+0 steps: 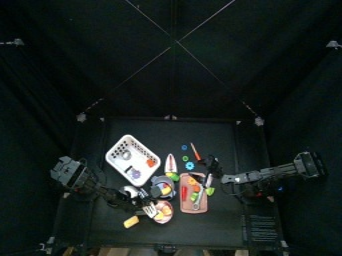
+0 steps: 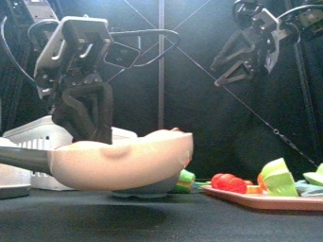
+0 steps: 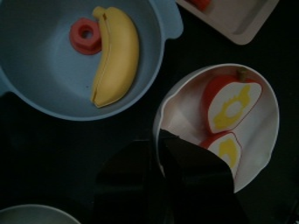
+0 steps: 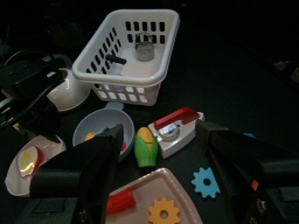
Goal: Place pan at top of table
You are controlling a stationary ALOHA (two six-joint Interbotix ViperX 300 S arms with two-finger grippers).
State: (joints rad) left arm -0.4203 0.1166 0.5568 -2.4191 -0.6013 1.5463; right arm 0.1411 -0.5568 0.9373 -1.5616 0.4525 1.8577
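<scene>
Gripping the pan (image 3: 251, 114) by its rim, the left gripper (image 3: 163, 153) holds it near the tabletop's (image 1: 227, 140) front edge. The blue bowl (image 3: 47, 79) with a banana (image 3: 114, 54) sits just beside it. The right gripper (image 4: 163, 144) hangs spread open above the tray (image 1: 197, 203), and the white basket (image 1: 130, 151) lies nearer the left edge.

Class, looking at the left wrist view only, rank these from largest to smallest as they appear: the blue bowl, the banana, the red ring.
1. blue bowl
2. banana
3. red ring
Banana and ring both lie in the bowl, so nearness hardly skews this.
</scene>
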